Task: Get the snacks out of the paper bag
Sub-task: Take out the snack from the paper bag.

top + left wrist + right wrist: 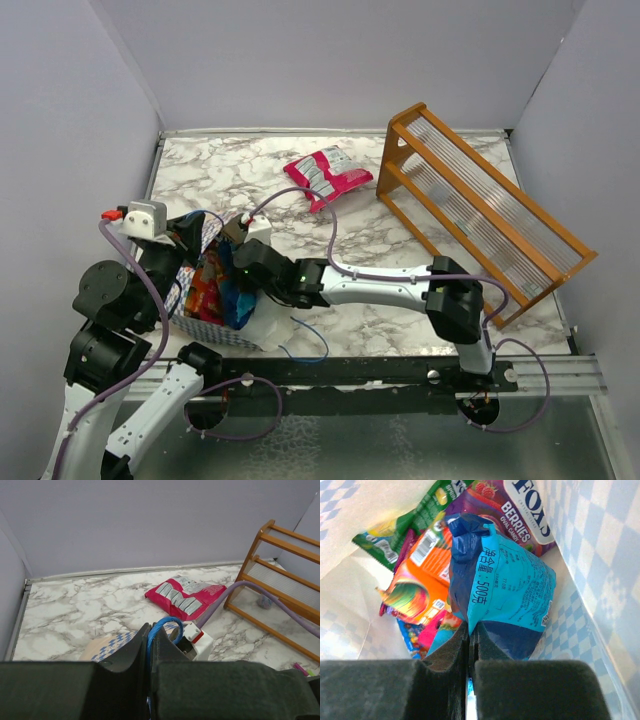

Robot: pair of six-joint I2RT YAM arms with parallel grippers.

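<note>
Right gripper (469, 631), shut on the blue packet (510, 595) at lower centre, should lift straight out while left gripper (149, 631), clamped on the blue handle (165, 619), braces the paper bag (600, 555).

snacks (505, 595) inside paper bag (215, 330), near left of table (400, 240); lone packet (327, 177) behind, rack (470, 200) right of it.

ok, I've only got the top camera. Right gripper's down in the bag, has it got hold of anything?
Observer: Yes, the right gripper is shut on the edge of the blue packet.
Operator: What else is in there?
Observer: A green packet and a purple packet, deeper in the bag.
Operator: And the left?
Observer: The left gripper is shut on the bag's blue cord handle.
</note>
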